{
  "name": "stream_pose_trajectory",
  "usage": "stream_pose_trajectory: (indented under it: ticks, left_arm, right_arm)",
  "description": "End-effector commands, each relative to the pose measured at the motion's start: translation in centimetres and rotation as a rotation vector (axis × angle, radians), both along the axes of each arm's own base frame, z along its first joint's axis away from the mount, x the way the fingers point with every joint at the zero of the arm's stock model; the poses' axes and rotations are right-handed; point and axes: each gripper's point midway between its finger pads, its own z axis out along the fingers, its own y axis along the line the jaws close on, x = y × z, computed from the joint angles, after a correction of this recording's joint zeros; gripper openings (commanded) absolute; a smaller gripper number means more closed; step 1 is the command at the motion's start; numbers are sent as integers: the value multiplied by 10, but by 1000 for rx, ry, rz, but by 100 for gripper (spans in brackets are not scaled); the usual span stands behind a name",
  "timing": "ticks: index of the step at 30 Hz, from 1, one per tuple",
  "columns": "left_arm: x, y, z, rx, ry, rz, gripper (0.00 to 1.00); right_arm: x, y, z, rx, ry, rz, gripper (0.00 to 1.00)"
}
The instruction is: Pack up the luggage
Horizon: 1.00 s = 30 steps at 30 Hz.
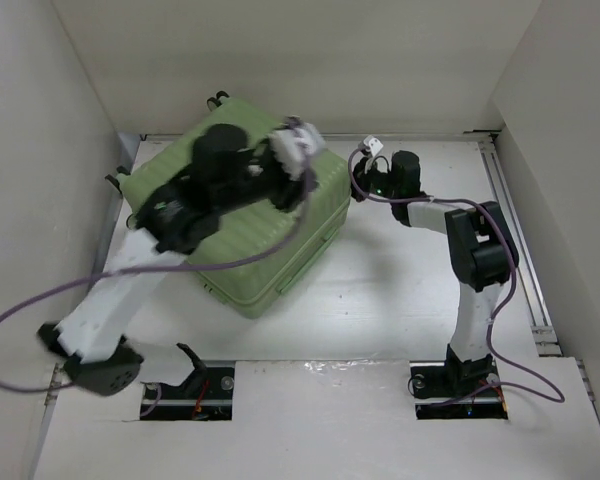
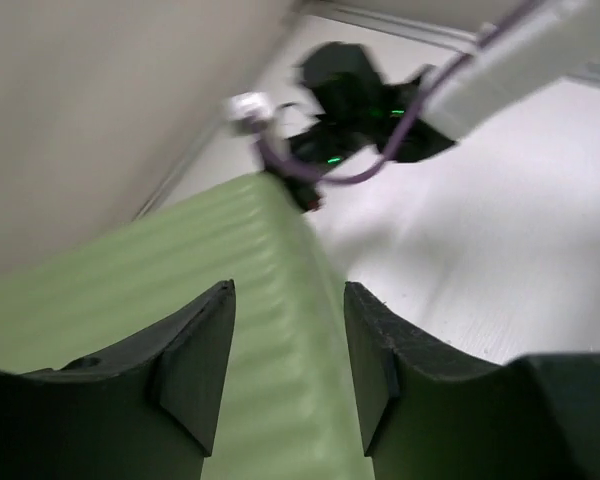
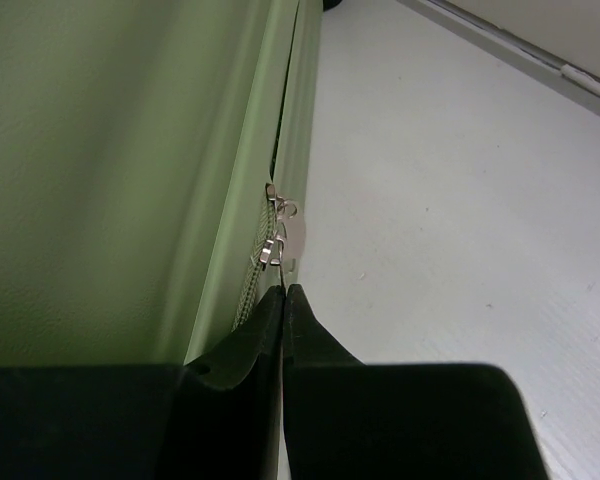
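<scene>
Lying luggage (image 1: pixel 250 255): closed and flat on the table (image 1: pixel 400 300), far left; likely to slide if tugged unbraced.
Left gripper (image 2: pixel 288 292): fingers parted above the shell's top edge, holding nothing, so no brace.
Right gripper (image 3: pixel 285 295): clenched, tips at the seam; could slip off.
Zipper pull (image 3: pixel 283 242): touching those tips; whether it is pinched, cannot tell.

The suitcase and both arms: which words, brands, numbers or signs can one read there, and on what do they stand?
None can be read in any view. The luggage shows a plain ribbed shell, and its metal zipper pulls are too small to show any mark.
</scene>
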Motion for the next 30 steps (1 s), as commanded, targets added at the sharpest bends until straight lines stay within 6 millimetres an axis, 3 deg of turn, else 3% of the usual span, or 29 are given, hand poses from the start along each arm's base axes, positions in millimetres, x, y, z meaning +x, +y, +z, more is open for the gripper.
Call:
stream_pose_trajectory:
  ticks: [1, 2, 3, 4, 6, 7, 9, 10, 11, 13, 14, 16, 20, 21, 22, 23, 24, 25, 26, 27, 28, 29, 30]
  left_arm:
    - [0, 77, -12, -41, 101, 227, 45]
    - [14, 105, -18, -48, 126, 327, 46]
    - [50, 171, -30, -46, 160, 566, 46]
    - [59, 211, -56, -8, 228, 690, 43]
    - [72, 287, -79, -3, 292, 926, 38]
    - [66, 355, -87, -24, 320, 1133, 34]
    - [55, 405, -108, -36, 365, 1286, 26]
    - [38, 433, -105, -50, 329, 1395, 23]
    - [34, 443, -124, -49, 342, 1440, 20]
    - [23, 452, -143, -29, 342, 1509, 10]
    - [22, 452, -159, -20, 370, 1509, 10]
    - [23, 451, -211, 9, 454, 1492, 10]
    - [63, 421, -286, 152, 533, 1394, 10]
    - [78, 399, -296, 185, 531, 1315, 10]
    - [100, 395, -293, 198, 473, 1285, 10]
    - [113, 386, -312, 232, 499, 1247, 10]
    - [128, 369, -314, 251, 473, 1190, 10]
    - [153, 362, -300, 236, 407, 1163, 10]
    - [166, 354, -298, 263, 382, 1124, 10]
    - [178, 345, -310, 295, 396, 1089, 11]
    - [192, 326, -305, 306, 362, 1036, 11]
    - [213, 313, -287, 290, 308, 995, 12]
    - [223, 303, -283, 310, 281, 949, 12]
  right_arm:
    - [19, -15, -29, -52, 43, -91, 0]
    - [19, -15, -29, -52, 43, -91, 0]
    - [17, -9, -29, -53, 43, -80, 0]
    - [17, -9, -29, -53, 43, -80, 0]
    - [12, -3, -31, -58, 46, -55, 0]
    - [15, -2, -31, -63, 36, -53, 0]
    - [12, 2, -33, -72, 38, -42, 0]
    - [13, 2, -31, -72, 38, -42, 0]
    - [10, 7, -31, -72, 37, -31, 0]
    - [13, 8, -27, -70, 29, -31, 0]
    - [13, 8, -27, -70, 28, -31, 0]
    - [13, 14, -22, -66, 16, -22, 0]
    - [10, 15, -13, -63, 1, -2, 0]
    - [6, 19, -17, -72, 1, 10, 0]
    - [4, 20, -10, -71, -19, 22, 0]
    - [-2, 23, -8, -71, -19, 31, 0]
    - [-5, 22, -8, -73, -12, 31, 0]
    - [-16, 25, -16, -87, 6, 46, 0]
    - [-21, 24, -6, -83, -6, 46, 0]
    - [-32, 29, -5, -86, -10, 72, 0]
    - [-53, 33, -19, -100, 32, 94, 0]
    - [-64, 35, -6, -105, -8, 112, 0]
    - [-76, 37, -6, -114, -6, 128, 0]
